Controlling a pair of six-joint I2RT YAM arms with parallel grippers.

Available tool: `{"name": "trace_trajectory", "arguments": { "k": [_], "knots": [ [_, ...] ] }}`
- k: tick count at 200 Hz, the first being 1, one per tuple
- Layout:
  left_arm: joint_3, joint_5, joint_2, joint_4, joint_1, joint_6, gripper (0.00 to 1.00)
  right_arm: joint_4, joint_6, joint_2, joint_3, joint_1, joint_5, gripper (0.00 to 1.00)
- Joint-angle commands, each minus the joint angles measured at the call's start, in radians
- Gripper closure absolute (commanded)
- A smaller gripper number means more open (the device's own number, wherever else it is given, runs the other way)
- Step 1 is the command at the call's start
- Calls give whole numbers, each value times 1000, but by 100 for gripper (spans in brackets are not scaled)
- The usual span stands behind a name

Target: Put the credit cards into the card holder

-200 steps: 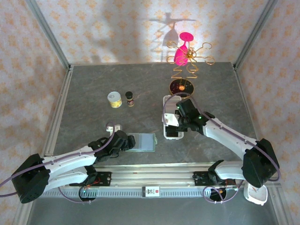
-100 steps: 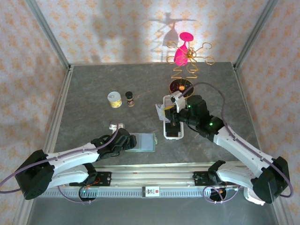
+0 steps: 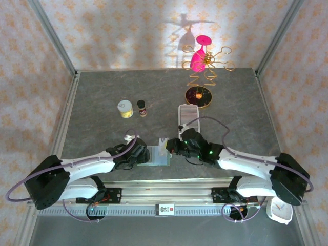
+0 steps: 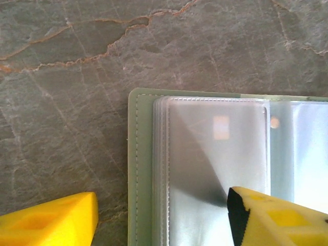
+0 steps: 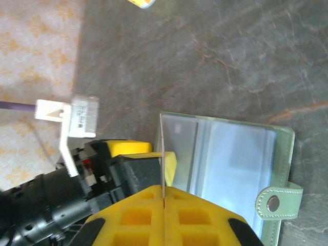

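Top external: the right gripper [image 3: 170,146] has left the white tray [image 3: 188,111] for the card holder [image 3: 156,155] at the tabletop's near edge, jaws pinching a credit card [image 5: 163,143]. The left gripper [image 4: 161,215] straddles the holder's edge with parted jaws, so insertion looks next.

Yellow tin [image 3: 125,108] beside small dark jar [image 3: 142,107]

The card holder [image 3: 155,157] lies open near the front edge of my table [image 3: 97,92], with my left gripper [image 3: 139,155] at its left end. My right gripper [image 3: 168,147] is at its right end, holding a credit card [image 3: 163,144] upright over it. A can [image 3: 125,108] and a jar [image 3: 142,107] stand behind-left, a tray [image 3: 187,110] behind-right.
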Motion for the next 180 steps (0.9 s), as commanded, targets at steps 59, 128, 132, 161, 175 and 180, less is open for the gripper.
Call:
{"name": "trace_trajectory", "arguments": {
  "k": [59, 128, 132, 161, 175, 180],
  "knots": [
    [-21, 37, 30, 17, 3, -3, 45, 181, 111, 259, 48, 30, 48, 100],
    [-47, 52, 14, 39, 3, -23, 52, 251, 146, 321, 57, 43, 40, 100],
    [-49, 52, 14, 39, 4, -24, 52, 252, 149, 322, 57, 44, 41, 100],
    [-53, 57, 13, 45, 3, -29, 56, 264, 159, 350, 51, 47, 28, 100],
    [-56, 60, 14, 51, 3, -31, 57, 264, 160, 359, 48, 47, 29, 100],
    [-57, 62, 14, 52, 4, -32, 57, 263, 159, 359, 48, 49, 31, 100]
  ]
}}
